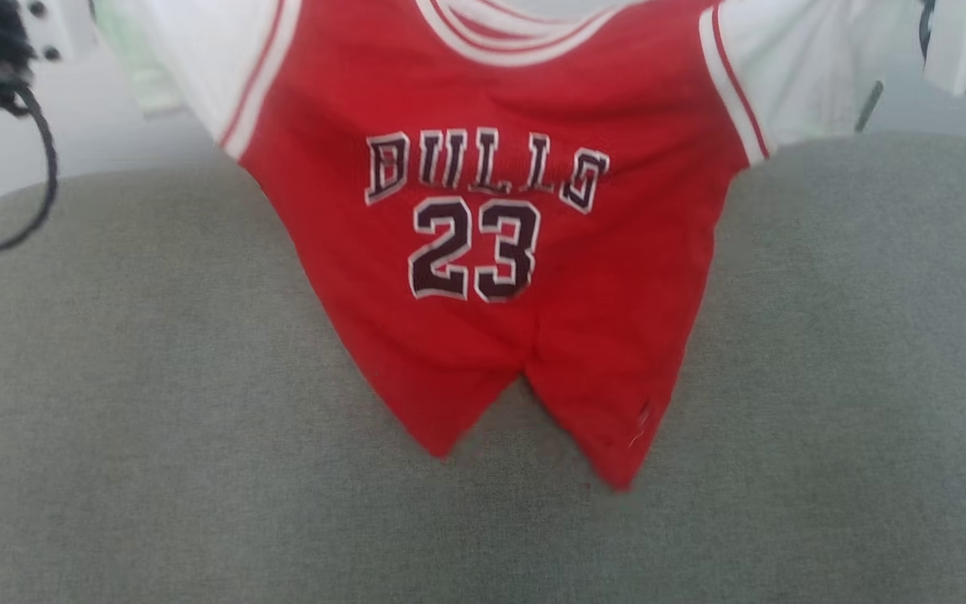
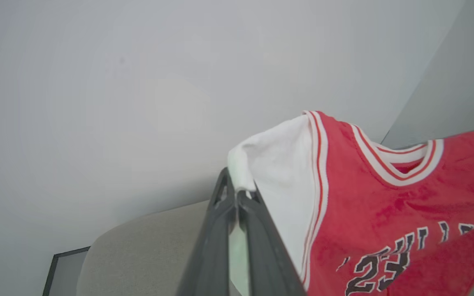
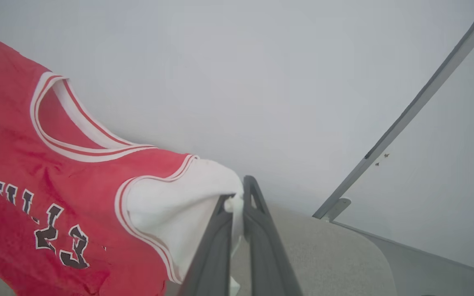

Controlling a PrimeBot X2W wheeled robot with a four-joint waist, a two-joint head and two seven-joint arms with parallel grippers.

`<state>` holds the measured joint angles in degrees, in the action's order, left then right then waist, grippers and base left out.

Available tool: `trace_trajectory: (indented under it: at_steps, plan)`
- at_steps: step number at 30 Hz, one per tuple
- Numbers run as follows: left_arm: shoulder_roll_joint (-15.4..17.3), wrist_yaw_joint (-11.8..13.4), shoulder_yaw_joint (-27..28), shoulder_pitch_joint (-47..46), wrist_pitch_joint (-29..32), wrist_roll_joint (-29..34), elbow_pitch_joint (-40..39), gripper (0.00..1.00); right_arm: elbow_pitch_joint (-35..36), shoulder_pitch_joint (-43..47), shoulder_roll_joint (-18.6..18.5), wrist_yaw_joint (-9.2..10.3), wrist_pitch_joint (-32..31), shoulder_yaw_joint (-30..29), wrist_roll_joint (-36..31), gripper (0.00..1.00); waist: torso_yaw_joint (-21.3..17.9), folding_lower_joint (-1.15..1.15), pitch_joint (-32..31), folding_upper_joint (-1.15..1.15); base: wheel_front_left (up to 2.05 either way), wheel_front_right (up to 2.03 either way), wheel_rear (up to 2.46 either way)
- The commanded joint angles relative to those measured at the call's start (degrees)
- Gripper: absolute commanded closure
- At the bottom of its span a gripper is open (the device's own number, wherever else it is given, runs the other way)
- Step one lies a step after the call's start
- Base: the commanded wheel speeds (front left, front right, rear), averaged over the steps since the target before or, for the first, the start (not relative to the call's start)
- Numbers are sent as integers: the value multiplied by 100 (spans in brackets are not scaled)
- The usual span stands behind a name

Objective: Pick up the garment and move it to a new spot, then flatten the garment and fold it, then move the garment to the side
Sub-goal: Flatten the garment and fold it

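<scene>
We count 1 jersey (image 1: 491, 252), 2 grippers, 1 grey padded surface (image 1: 114, 436) and 1 loop of black cable (image 1: 45, 168) at the upper left of the head view. The jersey is red with 2 white short sleeves, red-and-white striped trim at the neck and armholes, and black, white-edged "BULLS" over "23" on the front. It hangs spread wide above the grey padded surface with the lettering toward the head camera. The neck is uppermost and the split hem falls in 2 points low over the fabric; we cannot tell whether those points touch it. In the left wrist view the left gripper (image 2: 235, 189) is clenched on the outer edge of the left-hand sleeve (image 2: 278, 164). A bunch of white cloth sits pinched between the tips of its 2 dark fingers (image 2: 214, 230), and the red body stretches away to that view's right. In the right wrist view the right gripper (image 3: 238, 197) grasps the right-hand sleeve (image 3: 171, 209) the same way. There white cloth is nipped between its 2 fingers (image 3: 261, 238), with the body running off to that view's left. A plain pale wall stands behind both.
</scene>
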<state>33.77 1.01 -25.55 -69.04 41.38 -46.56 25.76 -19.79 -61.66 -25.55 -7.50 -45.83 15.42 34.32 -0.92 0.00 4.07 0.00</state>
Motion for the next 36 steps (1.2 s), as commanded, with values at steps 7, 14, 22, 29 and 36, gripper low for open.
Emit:
trace_trajectory:
  at_steps: [7, 14, 22, 29, 36]
  plan:
    - [107, 15, 150, -296, -50, -61, -173, 100, -391, -632, -100, 2, 531, 481, 325, 100, 6, 0, -149, 0, 0, 0, 0]
    - [180, 32, 222, -379, -10, -123, -315, 100, -636, -1030, -279, 2, 995, 911, 515, 100, 20, 0, -177, 0, 0, 0, 0]
    - [82, 27, 223, -490, -574, 125, -228, 100, -1229, -1471, -274, 3, 1784, 1165, 389, 100, 52, 0, 195, 0, 0, 0, 0]
    - [-263, -190, 138, -1185, -1805, 613, 380, 100, -2192, -2283, -43, 5, 3040, 1530, -99, 100, 41, 0, 911, 0, 0, 0, 0]
    - [-566, -430, 63, -2208, -3139, 1093, 926, 100, -3015, -3336, -71, 5, 4775, 1634, -887, 100, 121, 0, 1621, 0, 0, 0, 0]
